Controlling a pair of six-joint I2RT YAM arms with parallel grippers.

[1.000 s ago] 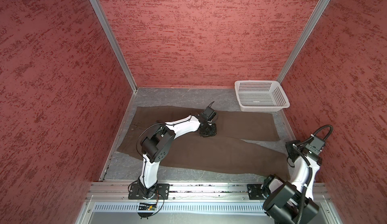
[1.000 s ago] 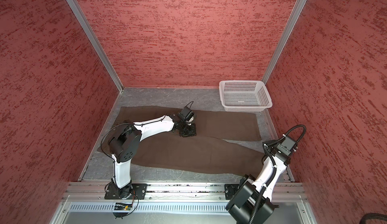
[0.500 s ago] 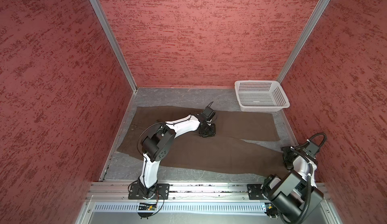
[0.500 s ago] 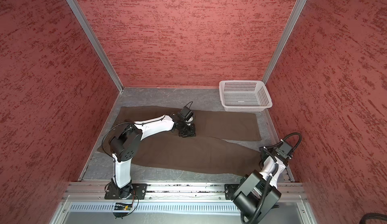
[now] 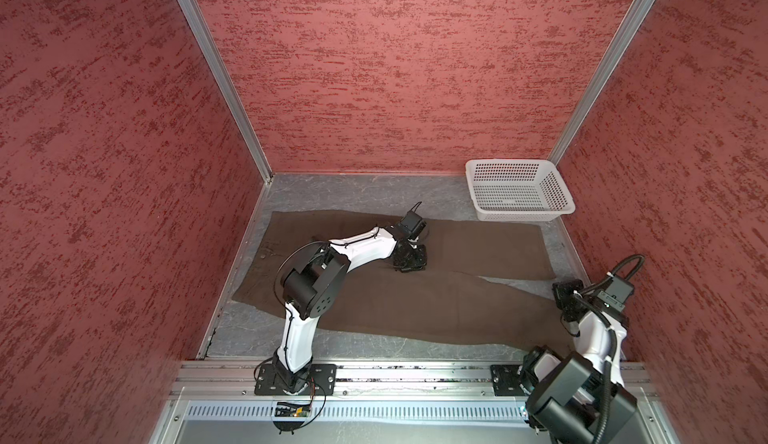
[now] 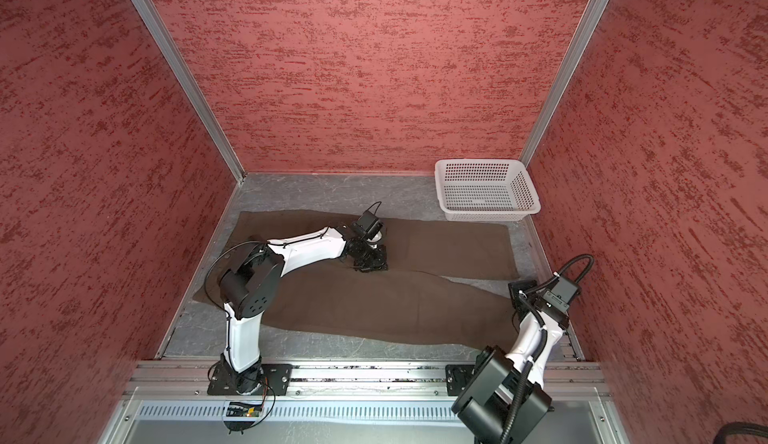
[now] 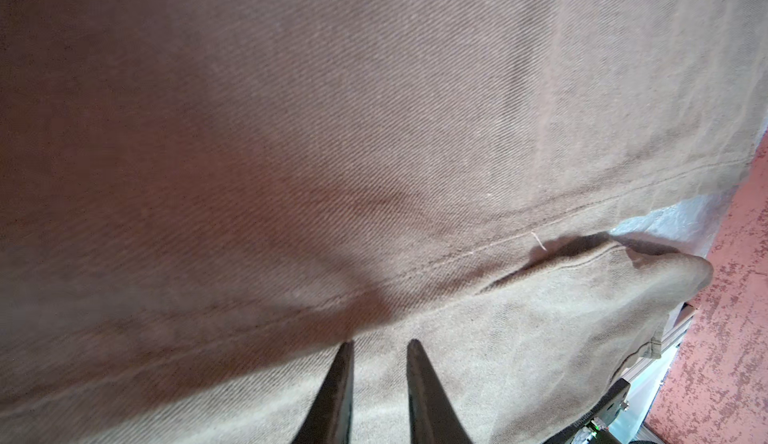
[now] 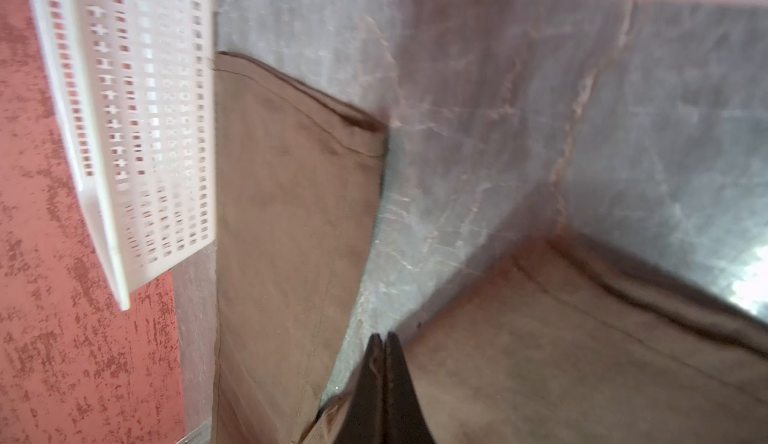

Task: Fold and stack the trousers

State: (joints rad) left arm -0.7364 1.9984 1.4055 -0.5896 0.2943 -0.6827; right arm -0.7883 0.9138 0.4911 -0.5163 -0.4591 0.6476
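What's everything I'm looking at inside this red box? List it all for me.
trousers: one pair, dark brown, spread flat on the table, waist left, legs right
basket: one, white, perforated, empty, back right corner
table: one, grey marbled, under everything
walls: three, red textured, around the table
rail: one, silver metal, along the front edge
left arm: one, white and black; left gripper down on the trousers' middle, fingers slightly apart
right arm: one, white and black; right gripper by the near leg's end, fingers closed

The soft cloth trousers (image 5: 415,309) are dark brown, finely diagonal-ribbed. The rectangular plastic basket (image 5: 524,215), upper right, is white and hole-patterned.
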